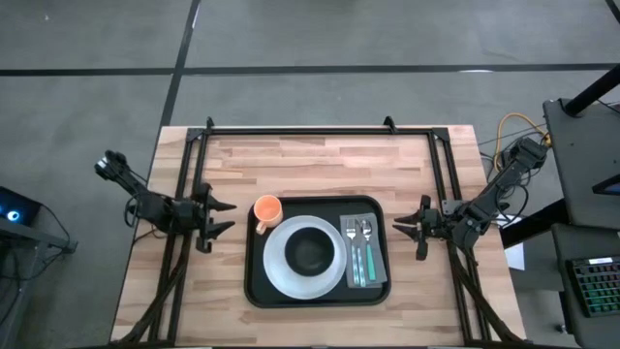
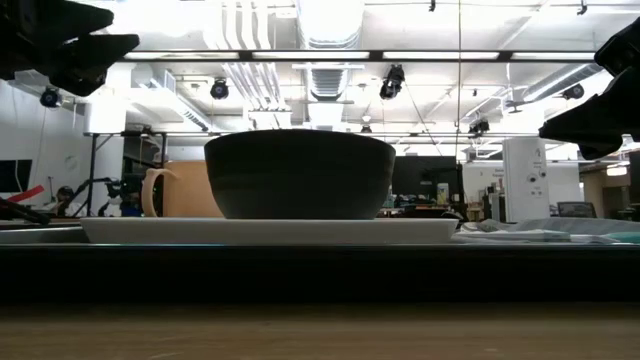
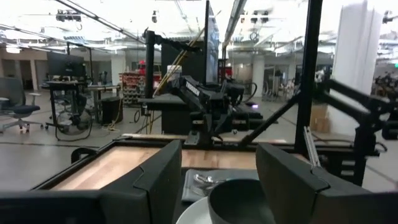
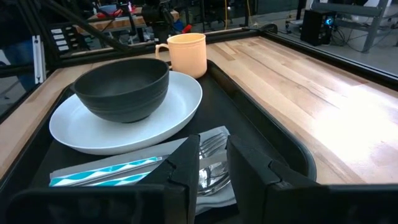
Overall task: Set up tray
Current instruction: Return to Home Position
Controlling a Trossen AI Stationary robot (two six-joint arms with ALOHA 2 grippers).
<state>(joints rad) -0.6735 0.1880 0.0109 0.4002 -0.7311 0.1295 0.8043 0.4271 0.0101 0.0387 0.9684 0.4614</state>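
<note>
The black tray lies in the middle of the wooden table. On it stand a white plate carrying a black bowl, an orange cup at the tray's far left corner, and a grey napkin with cutlery on the right. My left gripper hovers open just left of the tray, pointing level at it. My right gripper hangs just right of the tray, its fingers a narrow gap apart with nothing between them.
A black metal frame runs along the table's far edge and down both sides behind the arms. Bare wood lies between the tray and the far rail. Off the table to the right are a dark stand and a keyboard.
</note>
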